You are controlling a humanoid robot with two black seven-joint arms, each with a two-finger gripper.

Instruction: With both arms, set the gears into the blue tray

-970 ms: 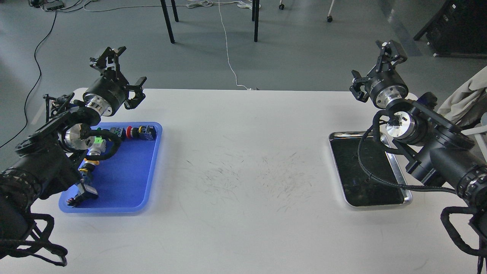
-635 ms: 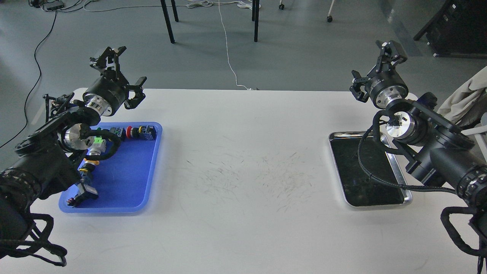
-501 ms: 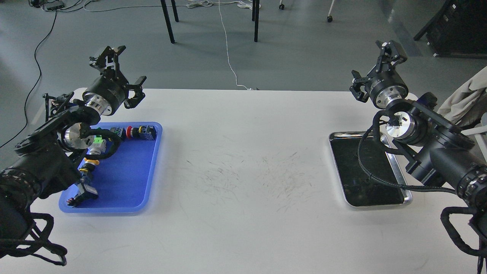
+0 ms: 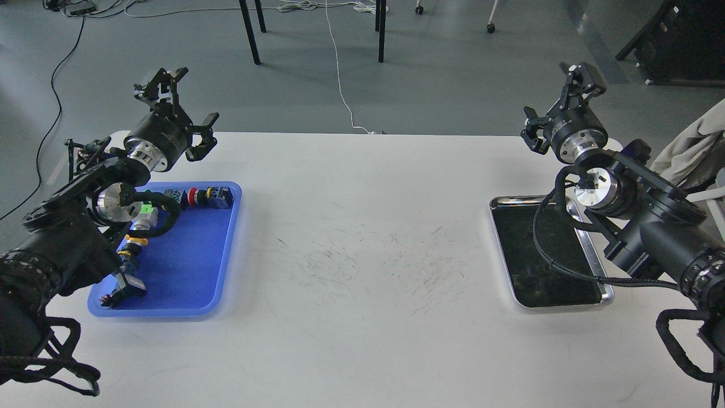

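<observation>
Both end effectors (image 4: pixel 177 107) (image 4: pixel 558 96) raised, fingers spread, empty; switches (image 4: pixel 198 197) crowd blue tray (image 4: pixel 192 266).

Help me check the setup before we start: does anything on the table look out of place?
Yes. The blue tray holds colourful push-button switches, not gears, and none show in the silver tray.

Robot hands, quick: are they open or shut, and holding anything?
Left gripper: open, fingers spread, holding nothing.
Right gripper: open, fingers spread, holding nothing.
</observation>
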